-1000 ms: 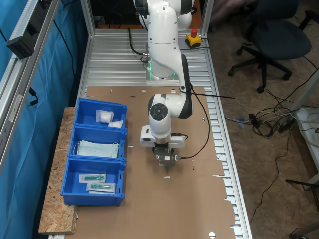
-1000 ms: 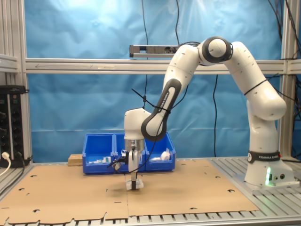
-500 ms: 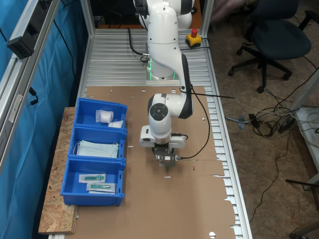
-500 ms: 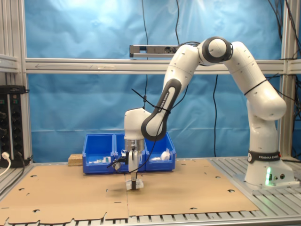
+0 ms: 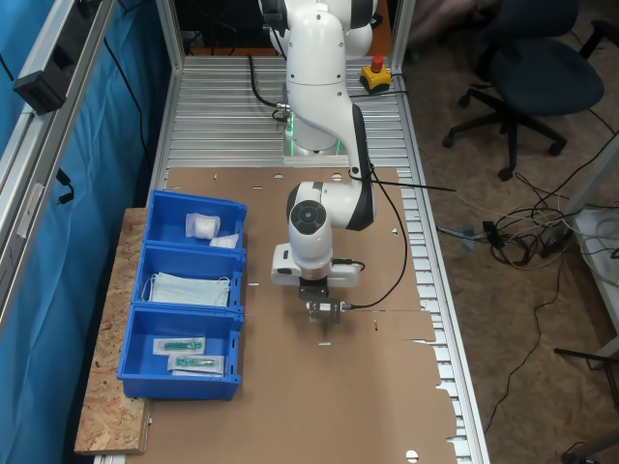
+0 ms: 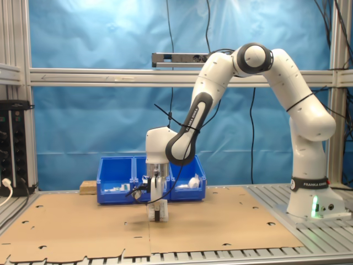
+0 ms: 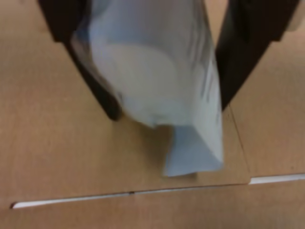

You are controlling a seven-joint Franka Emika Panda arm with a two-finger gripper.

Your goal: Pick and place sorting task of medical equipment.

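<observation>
The gripper (image 7: 152, 52) pinches the white packet (image 7: 157, 90) near centre frame in the wrist view; the limp, sagging packet could slip out when swung toward the blue bins (image 5: 184, 304).

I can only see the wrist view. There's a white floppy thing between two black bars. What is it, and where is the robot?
Observer: It's a small white packet, pinched in the pincer, low over a brown cardboard sheet.
Operator: Is there anywhere to put it?
Observer: Yes, a blue bin with three compartments sits at the cardboard's edge, at the first exterior view's left.
Operator: What's inside it?
Observer: The middle compartment holds light-blue face masks, one end compartment holds syringe packets, and the other end holds white packets.
</observation>
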